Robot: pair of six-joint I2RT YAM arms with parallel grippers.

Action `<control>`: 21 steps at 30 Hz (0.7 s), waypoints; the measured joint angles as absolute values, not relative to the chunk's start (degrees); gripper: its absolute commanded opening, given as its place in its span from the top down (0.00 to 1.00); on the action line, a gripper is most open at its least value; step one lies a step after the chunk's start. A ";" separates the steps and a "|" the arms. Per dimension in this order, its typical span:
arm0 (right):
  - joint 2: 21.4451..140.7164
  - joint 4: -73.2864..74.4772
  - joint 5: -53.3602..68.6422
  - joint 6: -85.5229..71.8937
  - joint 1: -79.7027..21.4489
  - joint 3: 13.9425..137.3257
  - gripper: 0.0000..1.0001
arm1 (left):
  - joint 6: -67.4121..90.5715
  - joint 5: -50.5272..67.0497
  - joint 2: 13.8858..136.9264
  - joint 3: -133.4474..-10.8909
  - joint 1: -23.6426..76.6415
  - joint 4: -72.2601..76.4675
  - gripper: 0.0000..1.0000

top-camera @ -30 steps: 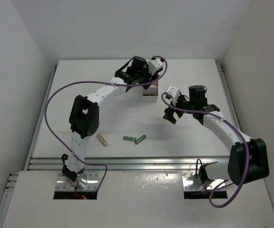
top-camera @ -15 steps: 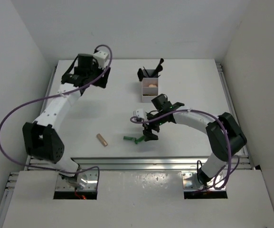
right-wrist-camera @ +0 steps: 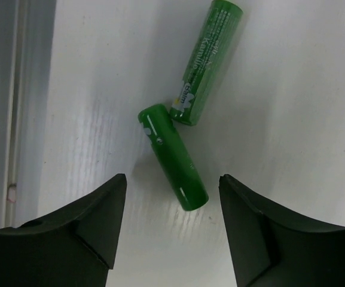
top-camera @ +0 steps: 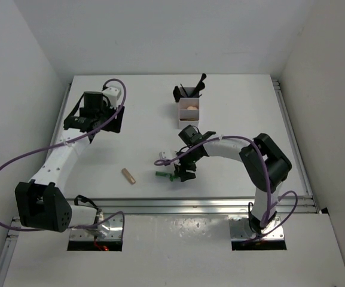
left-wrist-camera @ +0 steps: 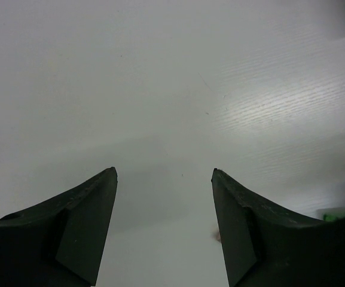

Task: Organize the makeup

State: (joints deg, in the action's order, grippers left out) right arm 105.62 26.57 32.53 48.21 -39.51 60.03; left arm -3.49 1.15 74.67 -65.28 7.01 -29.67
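Two green tubes point(top-camera: 162, 174) lie end to end near the table's front middle. In the right wrist view the near tube point(right-wrist-camera: 173, 156) lies just ahead of my open, empty right gripper point(right-wrist-camera: 172, 177), and the far tube point(right-wrist-camera: 208, 63) lies beyond it. From above, the right gripper point(top-camera: 183, 172) hovers over them. A tan-gold tube point(top-camera: 128, 176) lies to their left. My left gripper point(top-camera: 93, 124) is open and empty over bare table at the far left, and its wrist view point(left-wrist-camera: 163, 171) shows nothing between the jaws. Black brushes point(top-camera: 190, 91) and a beige sponge point(top-camera: 188, 118) sit in the white box point(top-camera: 189, 111).
The white box stands at the back middle. A metal rail point(top-camera: 172, 203) runs along the table's near edge and also shows in the right wrist view point(right-wrist-camera: 11, 119). White walls close in the table on three sides.
My left arm has swung from the box at the back middle to the far left. My right arm has come from beside the box down over the green tubes.
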 measured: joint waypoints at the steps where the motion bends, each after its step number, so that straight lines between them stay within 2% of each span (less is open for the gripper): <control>1: 106.15 25.85 32.23 48.21 -39.72 60.03 0.40 | -3.33 1.28 74.67 -65.06 7.01 -29.34 0.29; 4: 107.74 23.38 31.48 48.36 -40.80 60.18 0.49 | -3.36 1.69 74.65 -64.49 7.01 -28.51 0.29; 7: 108.57 21.08 31.00 48.47 -42.11 60.62 0.63 | -3.42 1.69 74.65 -63.31 7.01 -27.94 0.29; 8: 108.62 21.06 31.07 48.42 -42.28 60.69 0.70 | -3.70 1.69 74.63 -62.78 7.01 -27.79 0.29; 9: 108.62 21.28 31.07 48.71 -42.48 60.69 0.82 | -3.88 1.67 74.56 -62.28 7.01 -27.77 0.29; 12: 108.42 22.70 30.87 50.59 -42.74 60.73 1.00 | -4.54 1.63 74.52 -61.08 7.01 -27.77 0.29; 18: 107.22 26.76 29.15 54.68 -42.74 60.49 1.00 | -6.26 2.83 74.50 -60.55 7.01 -27.73 0.29; 21: 105.56 28.51 27.75 54.50 -42.24 59.59 1.00 | -9.21 5.41 74.50 -60.45 7.01 -27.90 0.33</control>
